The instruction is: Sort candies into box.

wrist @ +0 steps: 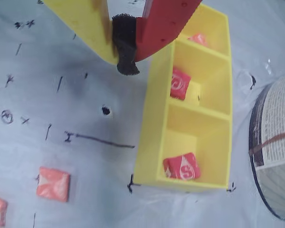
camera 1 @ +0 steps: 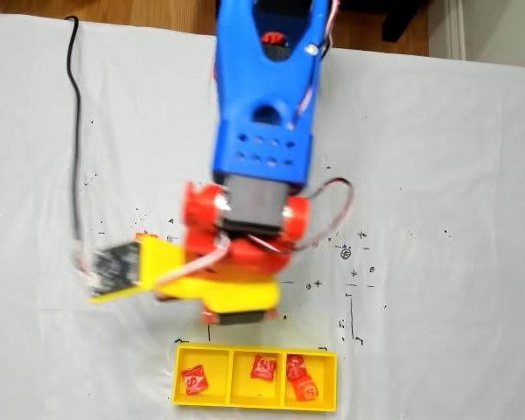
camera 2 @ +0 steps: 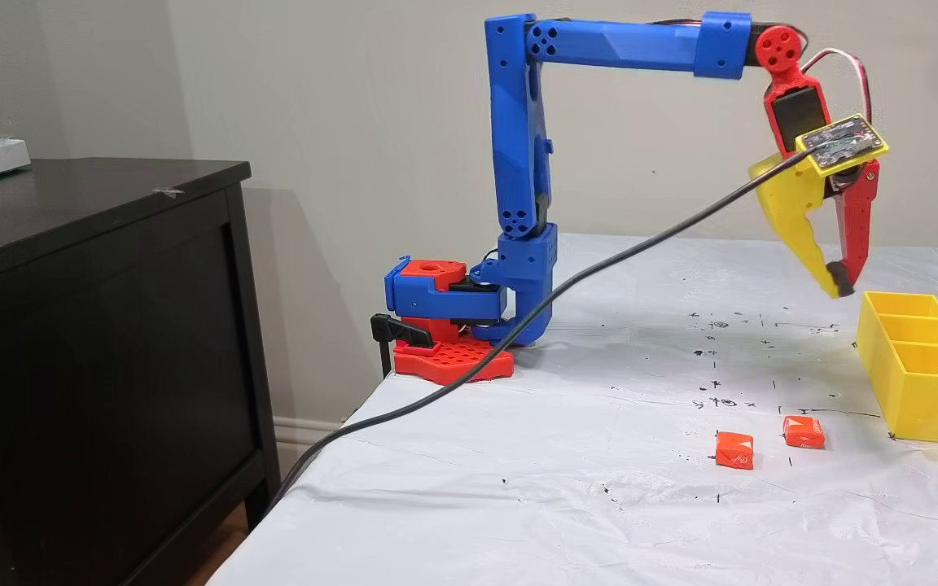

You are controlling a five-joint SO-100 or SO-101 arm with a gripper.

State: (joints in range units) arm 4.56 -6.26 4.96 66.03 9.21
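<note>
The box point(camera 2: 925, 399) is a long yellow tray with three compartments, at the table's right end. In the wrist view the box point(wrist: 149, 137) holds a red candy point(wrist: 181, 166) in the near compartment, another point(wrist: 180, 84) in the middle and one point(wrist: 198, 39) in the far one. From above, the right compartment holds two red candies point(camera 1: 301, 378). Two orange candies point(camera 2: 734, 450) point(camera 2: 803, 432) lie on the cloth left of the box. My gripper point(camera 2: 838, 286) hangs above the table beside the box's far end. It is shut, and only its black pad point(wrist: 126, 47) sits between the fingers.
A white cloth point(camera 2: 599, 488) with black pen marks covers the table. A black cable point(camera 2: 518, 342) runs from the wrist across the table's left edge. A dark cabinet point(camera 2: 94, 325) stands left of the table. A round printed object point(wrist: 275, 152) sits just right of the box in the wrist view.
</note>
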